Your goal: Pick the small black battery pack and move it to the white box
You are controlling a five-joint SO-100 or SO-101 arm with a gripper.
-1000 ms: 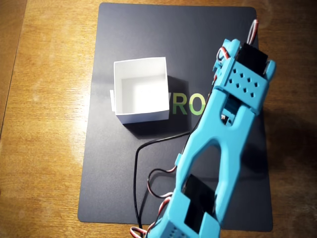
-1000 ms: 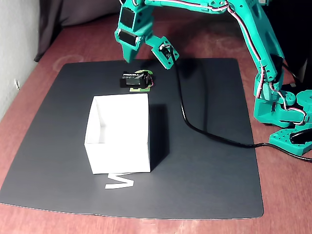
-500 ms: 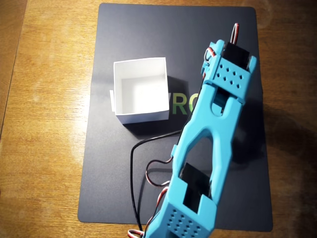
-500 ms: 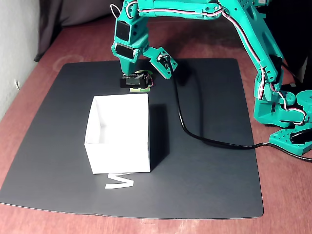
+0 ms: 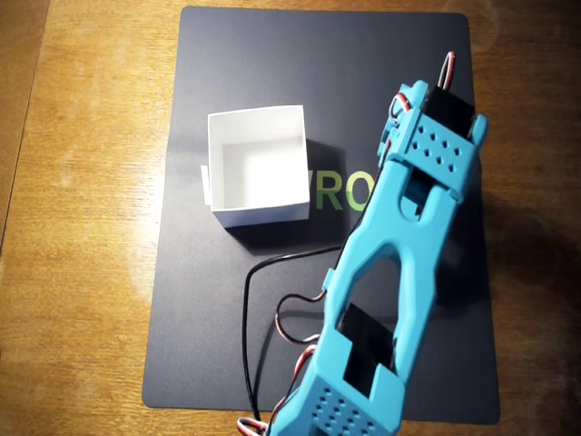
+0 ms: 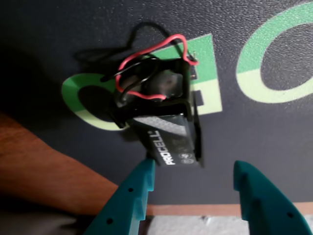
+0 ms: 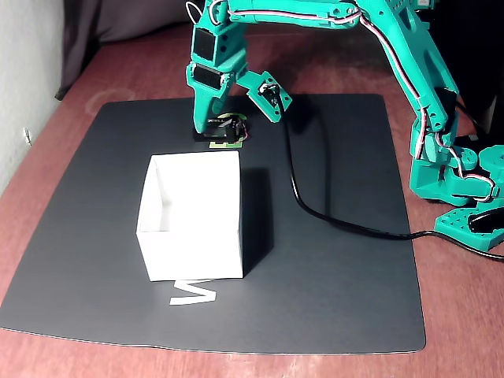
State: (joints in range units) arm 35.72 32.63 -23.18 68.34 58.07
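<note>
Change since earlier: gripper [image 7: 228, 118] has come lower than it was a second ago in the fixed view, from hanging above the small black battery pack [image 7: 221, 130] to having its left finger right down at it; in the overhead view the arm [image 5: 390, 263] has swung a little between the frames.
Unchanged: white box [image 7: 193, 213] and the pack sit where they sat before.
Gripper state: jaws part open in the wrist view, one teal finger [image 6: 134, 188] at the pack's lower left corner, the other finger [image 6: 257, 193] well off to the right, nothing gripped between them [image 6: 195, 171].
Contact: the left fingertip looks to be touching or just beside the pack's edge, though the wrist view is too dim there to be sure.
Battery pack place: on the black mat [image 7: 339, 276], lying over green printed letters [image 6: 274, 58], just behind the box's far wall in the fixed view, apart from it.
Battery pack in wrist view: small black battery pack [image 6: 166, 132] with white "PROCELL" lettering near the fingers.
Long axis: runs up and down the wrist view, slightly tilted, the lettered end low toward the gripper, the wired end high.
Wires: red and black wires [image 6: 146, 58] loop out of the top end, away from the gripper.
Overhead view: pack hidden beneath the arm; white box [image 5: 257, 168] to the left of the arm, open side up, white inside.
Cable: black cable [image 7: 315, 205] trails across the mat to the arm's base.
</note>
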